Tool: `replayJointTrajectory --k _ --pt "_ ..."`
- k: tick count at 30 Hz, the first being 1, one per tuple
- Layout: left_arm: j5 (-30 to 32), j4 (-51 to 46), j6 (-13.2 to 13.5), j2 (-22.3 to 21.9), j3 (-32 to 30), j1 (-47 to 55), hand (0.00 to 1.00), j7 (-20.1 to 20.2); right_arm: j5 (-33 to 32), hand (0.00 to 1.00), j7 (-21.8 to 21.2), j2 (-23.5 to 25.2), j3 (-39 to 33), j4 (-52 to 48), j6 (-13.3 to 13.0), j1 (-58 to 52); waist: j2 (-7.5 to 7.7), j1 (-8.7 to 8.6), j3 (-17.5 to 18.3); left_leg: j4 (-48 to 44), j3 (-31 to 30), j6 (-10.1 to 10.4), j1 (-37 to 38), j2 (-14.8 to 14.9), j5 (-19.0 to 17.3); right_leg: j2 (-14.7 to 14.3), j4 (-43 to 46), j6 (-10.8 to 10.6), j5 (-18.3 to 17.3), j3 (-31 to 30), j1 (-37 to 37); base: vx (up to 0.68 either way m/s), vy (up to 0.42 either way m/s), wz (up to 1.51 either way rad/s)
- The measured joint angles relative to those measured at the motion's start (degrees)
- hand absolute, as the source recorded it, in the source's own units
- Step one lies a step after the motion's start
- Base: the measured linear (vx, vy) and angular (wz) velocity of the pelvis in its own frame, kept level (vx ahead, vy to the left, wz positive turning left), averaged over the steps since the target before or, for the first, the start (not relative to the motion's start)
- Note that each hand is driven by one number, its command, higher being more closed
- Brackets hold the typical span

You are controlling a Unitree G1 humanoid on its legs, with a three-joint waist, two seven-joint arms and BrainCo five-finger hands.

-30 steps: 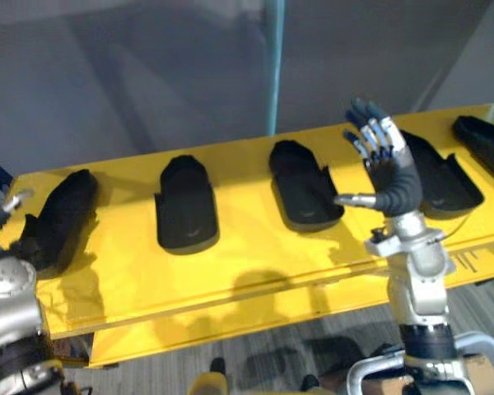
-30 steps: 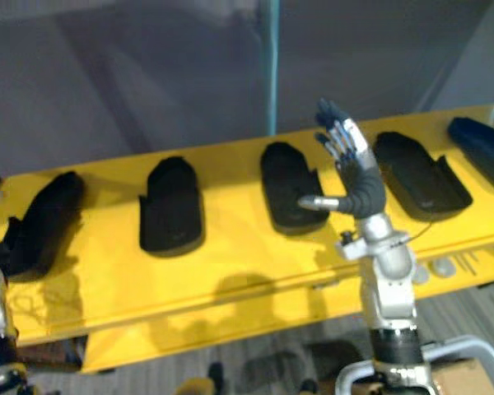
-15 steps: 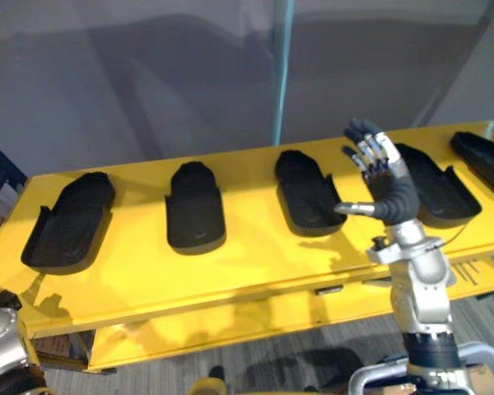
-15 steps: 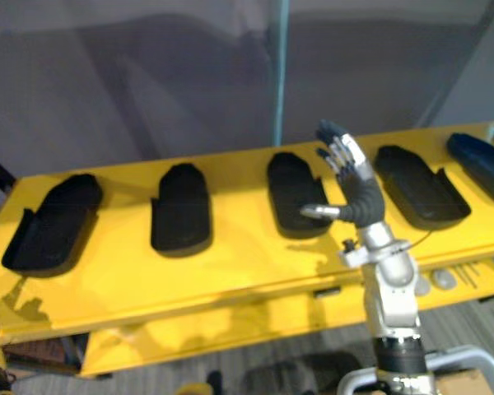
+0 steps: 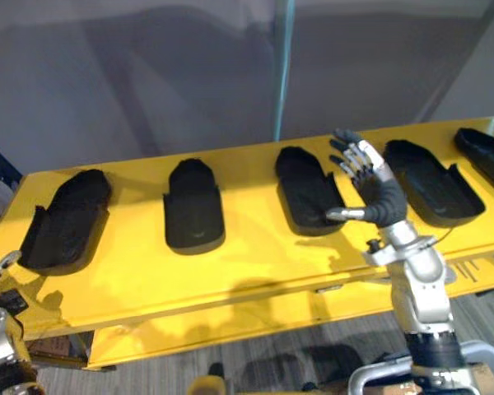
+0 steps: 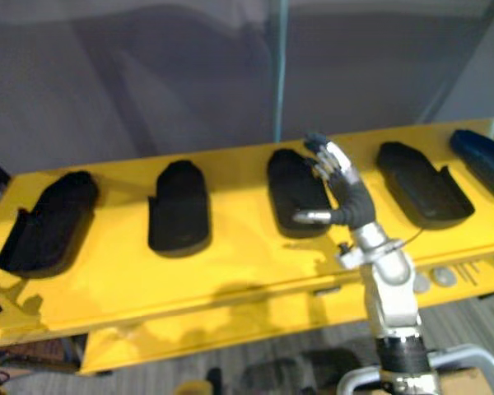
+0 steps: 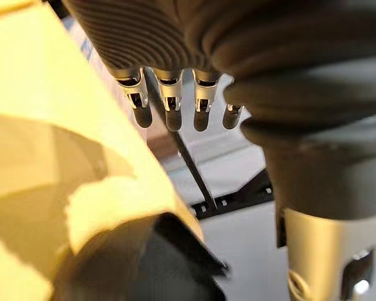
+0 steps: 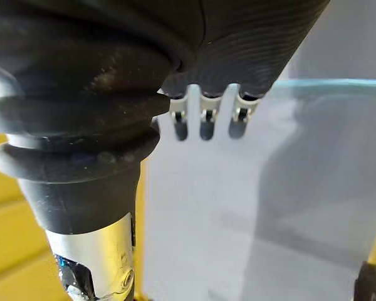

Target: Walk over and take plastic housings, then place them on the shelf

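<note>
- far-rt housing (image 5: 482, 153): end cut by frame edge.
- third housing (image 5: 305, 188): rt rim partly behind right hand (image 5: 380, 197).
- small grey bits (image 6: 443, 277) on shelf (image 5: 255, 259) ledge: too small to ID.
- shelf rt end: out of frame.

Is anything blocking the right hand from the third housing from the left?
Nothing visible does. The open right hand is raised over the yellow table, just beside that housing, and no other thing lies between them.

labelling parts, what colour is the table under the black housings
Bright yellow table, clearest in the left eye view.
</note>
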State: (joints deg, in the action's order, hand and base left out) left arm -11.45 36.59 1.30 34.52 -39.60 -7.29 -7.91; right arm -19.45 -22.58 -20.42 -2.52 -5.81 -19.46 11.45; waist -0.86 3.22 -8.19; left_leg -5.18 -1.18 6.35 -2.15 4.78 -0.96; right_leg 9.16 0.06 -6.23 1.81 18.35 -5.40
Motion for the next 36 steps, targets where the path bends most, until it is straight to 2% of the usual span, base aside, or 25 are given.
replayJointTrajectory --k 5,18,23,30,36 --pt "-0.05 -0.11 2.47 0.00 -0.01 0.02 0.00 0.12 -0.02 0.00 -0.02 -0.01 0.05 -0.02 -0.28 -0.13 -0.01 -0.83 -1.00 -1.60 0.49 -0.12 -0.96 0.56 -1.43 -0.10 0.76 0.49 -0.82 -1.01 0.63 -0.04 0.005 -0.08" --pt "-1.71 -0.10 2.30 -0.12 0.35 -0.45 0.00 0.23 -0.01 0.00 -0.20 -0.43 -0.09 -0.47 -0.29 -0.16 -0.42 -1.04 -4.57 -5.17 0.88 -0.08 -3.09 0.72 -2.82 -0.02 1.62 0.08 -0.33 -1.29 2.12 0.01 0.007 -0.02" --pt "-1.72 0.32 2.06 -0.28 1.24 -0.47 0.00 1.03 -0.04 0.00 -0.28 -1.14 -0.07 -0.79 0.00 -0.15 -0.53 -1.07 -4.68 -5.47 1.08 -0.22 -3.09 0.67 -3.06 -0.14 1.68 0.05 -0.40 -1.52 2.12 0.00 0.003 -0.01" --pt "-2.31 3.06 1.64 -1.61 2.48 -0.57 0.00 2.37 -0.03 0.00 -1.19 -2.56 0.05 -2.49 0.81 0.15 -1.82 -1.13 -5.93 -5.58 1.55 -0.22 -2.91 0.89 -3.06 -0.24 2.24 0.08 -0.47 -2.40 2.48 -0.02 0.004 -0.04" --pt "-4.26 3.45 1.65 -1.61 2.53 -0.59 0.00 3.04 -0.03 0.00 -1.19 -2.62 0.05 -2.75 0.80 1.09 -2.07 -1.15 -6.12 -5.41 1.68 -0.24 -2.94 0.84 -3.03 -0.23 2.40 0.05 -0.48 -2.59 2.76 0.00 0.001 -0.01"
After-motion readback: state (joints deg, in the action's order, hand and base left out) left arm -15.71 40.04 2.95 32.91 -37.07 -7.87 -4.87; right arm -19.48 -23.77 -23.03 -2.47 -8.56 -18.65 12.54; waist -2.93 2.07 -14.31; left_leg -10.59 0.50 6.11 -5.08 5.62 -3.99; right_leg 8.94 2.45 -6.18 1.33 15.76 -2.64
